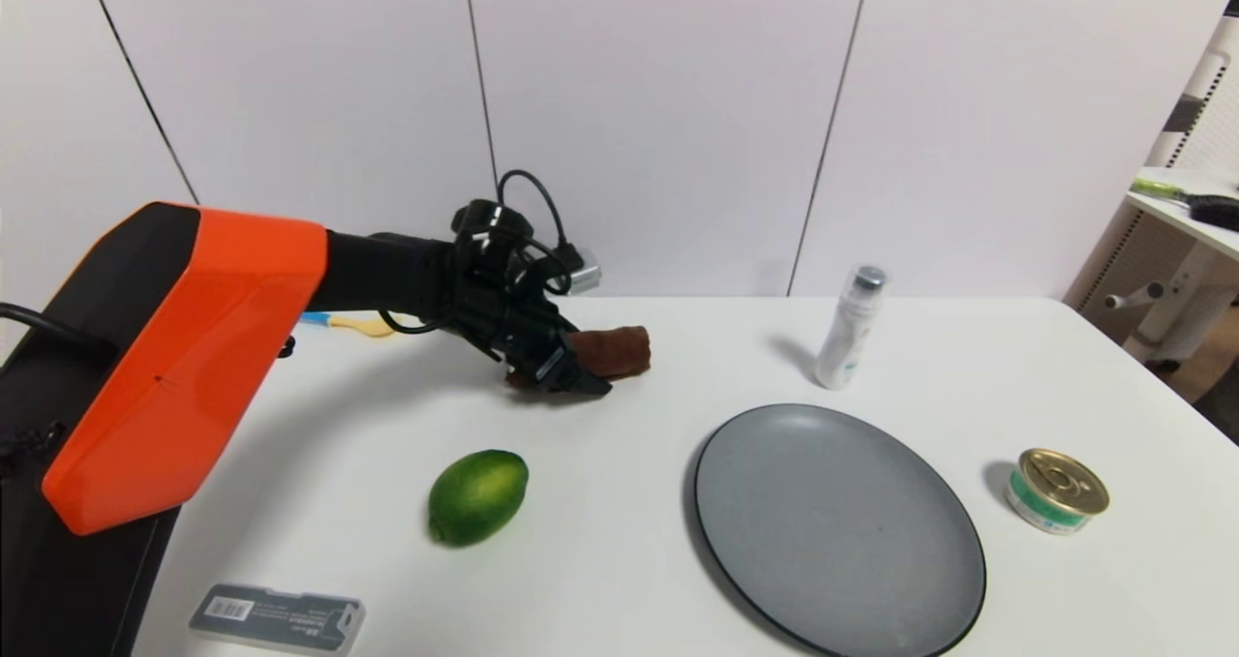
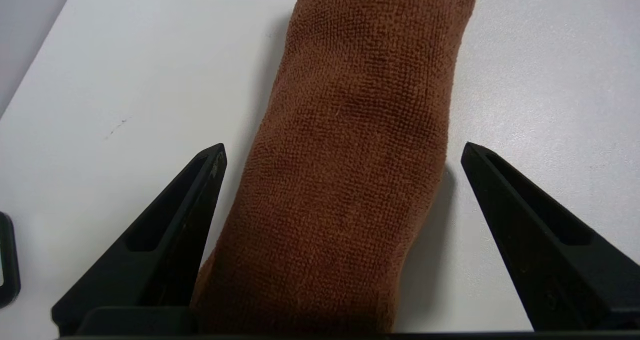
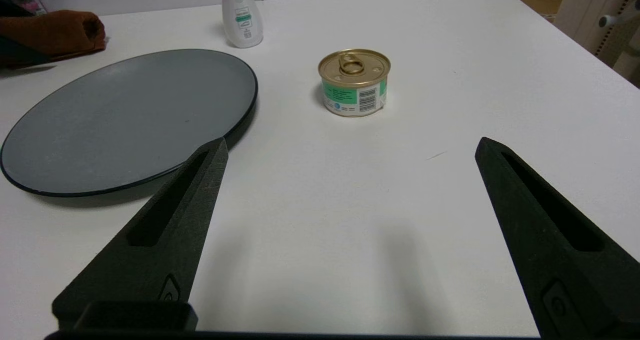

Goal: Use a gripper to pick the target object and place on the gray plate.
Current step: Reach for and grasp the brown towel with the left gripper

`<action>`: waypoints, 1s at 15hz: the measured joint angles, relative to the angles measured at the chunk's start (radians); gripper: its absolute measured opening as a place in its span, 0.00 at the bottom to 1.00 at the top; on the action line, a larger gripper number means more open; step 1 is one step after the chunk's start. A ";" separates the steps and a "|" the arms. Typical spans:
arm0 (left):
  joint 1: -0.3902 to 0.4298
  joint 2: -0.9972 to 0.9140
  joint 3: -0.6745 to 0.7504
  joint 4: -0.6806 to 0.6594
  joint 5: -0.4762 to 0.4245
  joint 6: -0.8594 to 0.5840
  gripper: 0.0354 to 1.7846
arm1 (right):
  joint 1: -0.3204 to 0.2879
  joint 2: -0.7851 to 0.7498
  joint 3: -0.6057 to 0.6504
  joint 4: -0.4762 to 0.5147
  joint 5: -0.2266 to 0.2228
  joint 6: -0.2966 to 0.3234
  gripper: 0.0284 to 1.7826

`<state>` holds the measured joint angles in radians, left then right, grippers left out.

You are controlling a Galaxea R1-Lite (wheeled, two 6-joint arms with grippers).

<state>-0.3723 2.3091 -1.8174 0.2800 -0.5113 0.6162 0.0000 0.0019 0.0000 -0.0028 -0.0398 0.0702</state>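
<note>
- Towel lies on the table, far side, left of the plate and apart from it.
- Plate sits near the front right, between lime and can.
- Left gripper straddles the towel, jaws wide, one finger touching it.
- Right gripper hovers over bare table near the can, jaws wide.

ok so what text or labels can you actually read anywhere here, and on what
No text can be read.
white bottle: green label band and a small code, print too small.
can: barcode and green label, words too blurred.
grey case: barcode sticker and white lettering, too small.
brown towel, grey plate, lime: no markings.
</note>
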 joint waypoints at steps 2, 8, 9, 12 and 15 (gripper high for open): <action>-0.001 0.005 0.000 0.000 0.001 0.000 0.94 | 0.000 0.000 0.000 0.000 0.000 0.000 0.96; -0.002 0.018 -0.003 0.000 0.002 -0.001 0.94 | 0.000 0.000 0.000 0.000 0.000 0.000 0.96; -0.002 0.018 -0.003 0.000 0.002 -0.002 0.91 | 0.000 0.000 0.000 0.000 0.000 0.000 0.96; -0.002 0.019 -0.003 0.007 0.002 -0.004 0.64 | 0.000 0.000 0.000 0.000 0.000 0.000 0.96; -0.003 0.018 -0.004 0.024 0.001 -0.001 0.46 | 0.000 0.000 0.000 0.000 0.000 0.000 0.96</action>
<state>-0.3757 2.3270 -1.8219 0.3038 -0.5102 0.6147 0.0000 0.0019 0.0000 -0.0028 -0.0398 0.0700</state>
